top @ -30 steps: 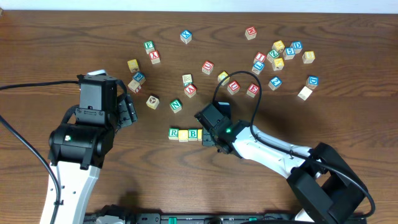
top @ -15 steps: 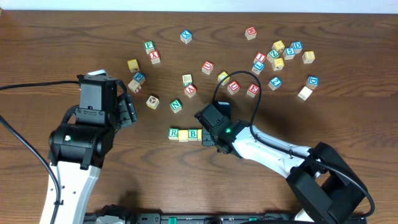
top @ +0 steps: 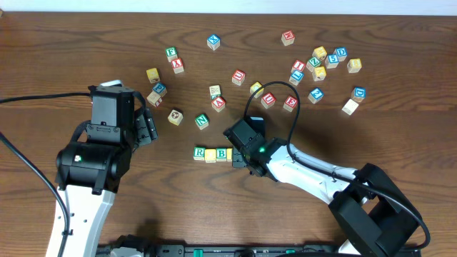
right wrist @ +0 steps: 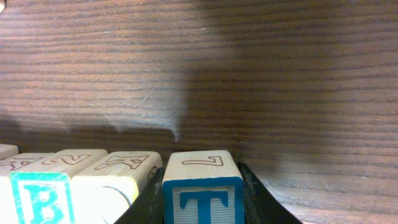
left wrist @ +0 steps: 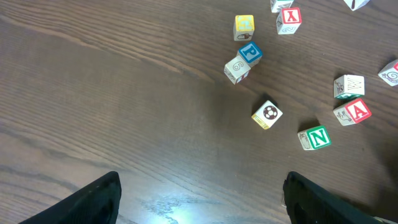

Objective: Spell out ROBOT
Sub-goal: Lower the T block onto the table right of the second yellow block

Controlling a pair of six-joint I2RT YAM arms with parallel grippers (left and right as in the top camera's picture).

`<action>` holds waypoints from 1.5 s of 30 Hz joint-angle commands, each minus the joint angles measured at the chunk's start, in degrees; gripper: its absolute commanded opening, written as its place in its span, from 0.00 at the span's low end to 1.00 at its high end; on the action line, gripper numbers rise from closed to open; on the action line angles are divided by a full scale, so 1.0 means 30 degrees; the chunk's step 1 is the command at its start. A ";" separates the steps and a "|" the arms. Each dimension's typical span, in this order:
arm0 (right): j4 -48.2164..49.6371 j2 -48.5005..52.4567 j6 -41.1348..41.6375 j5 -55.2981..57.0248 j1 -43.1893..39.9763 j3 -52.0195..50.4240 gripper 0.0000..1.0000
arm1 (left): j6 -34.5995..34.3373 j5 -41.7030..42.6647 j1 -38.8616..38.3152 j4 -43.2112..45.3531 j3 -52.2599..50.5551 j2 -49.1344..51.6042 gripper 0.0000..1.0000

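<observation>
With the right tool (right wrist: pixel 202 200) pinched shut on the blue-framed T cube (right wrist: pixel 202 186) at the row's right end, one finger wedged beside the neighbouring wooden cube (right wrist: pixel 115 171), opening could shove that cube and the B cube (right wrist: pixel 37 194) out of line.

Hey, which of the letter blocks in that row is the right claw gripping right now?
The blue-framed T cube, clamped in the right claw at the row's end; the green-framed B cube sits free further along.
</observation>
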 commanded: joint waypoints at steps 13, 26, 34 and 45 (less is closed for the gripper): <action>-0.1005 0.0379 -0.0248 0.1384 0.0182 -0.0189 0.13 | 0.0328 -0.0379 0.0080 -0.0015 0.0379 -0.0044 0.82; -0.1217 0.0379 -0.0029 0.1370 0.0182 -0.0189 0.35 | 0.0321 -0.0386 0.0080 -0.0015 0.0379 -0.0044 0.82; -0.1209 0.0379 -0.0022 0.1377 0.0182 -0.0189 0.36 | 0.0321 -0.0379 0.0080 -0.0015 0.0379 -0.0044 0.82; -0.0641 0.0379 -0.0036 0.1399 0.0182 -0.0189 0.40 | 0.0328 -0.0379 0.0080 -0.0015 0.0379 -0.0044 0.82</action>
